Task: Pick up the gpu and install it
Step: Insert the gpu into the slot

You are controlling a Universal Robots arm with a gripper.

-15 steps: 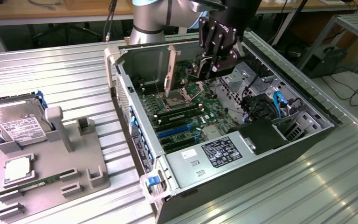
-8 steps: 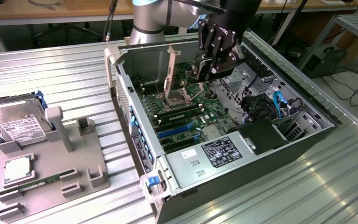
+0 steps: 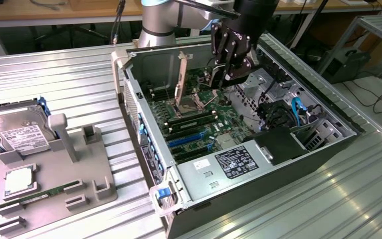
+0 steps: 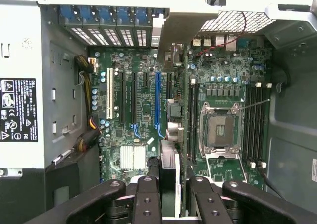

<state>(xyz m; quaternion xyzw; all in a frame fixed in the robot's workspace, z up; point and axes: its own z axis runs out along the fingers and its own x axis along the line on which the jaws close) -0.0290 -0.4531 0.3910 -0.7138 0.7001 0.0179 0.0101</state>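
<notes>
The gpu (image 4: 168, 167) is edge-on in the wrist view, a thin green card with its pale metal bracket (image 4: 167, 35) at the far end. My gripper (image 4: 171, 204) is shut on it, one finger (image 4: 147, 199) on each face. The card hangs above the green motherboard (image 4: 141, 117), between the long blue slot (image 4: 157, 100) and the processor socket (image 4: 218, 130); I cannot tell if it touches the board. In the exterior view my gripper (image 3: 228, 79) reaches down into the open computer case (image 3: 340, 117) near its rear wall, with the gpu (image 3: 215, 79) between the fingers.
A grey power supply (image 3: 238, 162) fills the case's near end. Blue cables (image 3: 297, 112) and a drive cage lie on the exterior view's right. Outside on the left, a grey holder tray (image 3: 101, 172) carries a hard drive (image 3: 18, 132) and a green memory stick (image 3: 38, 195).
</notes>
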